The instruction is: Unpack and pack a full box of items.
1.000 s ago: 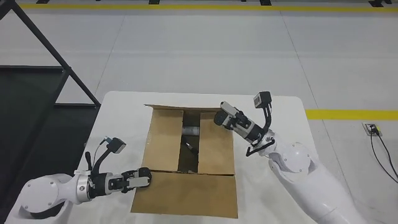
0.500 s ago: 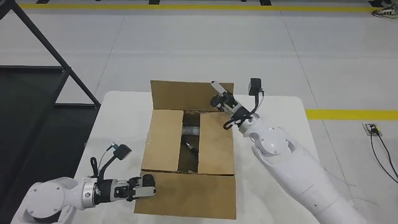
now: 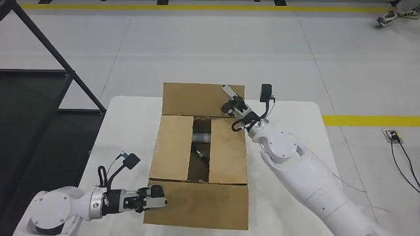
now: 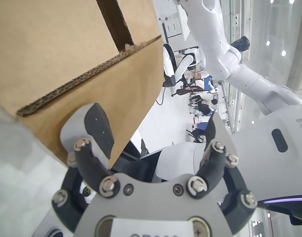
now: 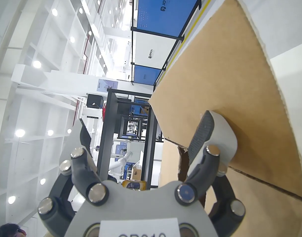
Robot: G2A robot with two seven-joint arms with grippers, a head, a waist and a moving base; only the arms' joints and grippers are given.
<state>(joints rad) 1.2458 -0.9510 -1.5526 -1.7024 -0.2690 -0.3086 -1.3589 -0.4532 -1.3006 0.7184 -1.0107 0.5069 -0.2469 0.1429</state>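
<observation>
**Cardboard box (image 3: 170,147) opened at both ends**

It sits mid-table on the white table (image 3: 125,124), its two side flaps folded in with a gap between them. There are dark items (image 3: 200,149) down there that I cannot make out. My right gripper (image 3: 228,102) (image 5: 143,124) is at the raised far flap (image 3: 193,98), jaws wide, one finger pressed on its face. My left gripper (image 3: 155,203) (image 4: 156,119) is at the left corner of the near flap (image 3: 197,204) — jaws wide too, one finger against the cardboard, nothing clasped.
</observation>
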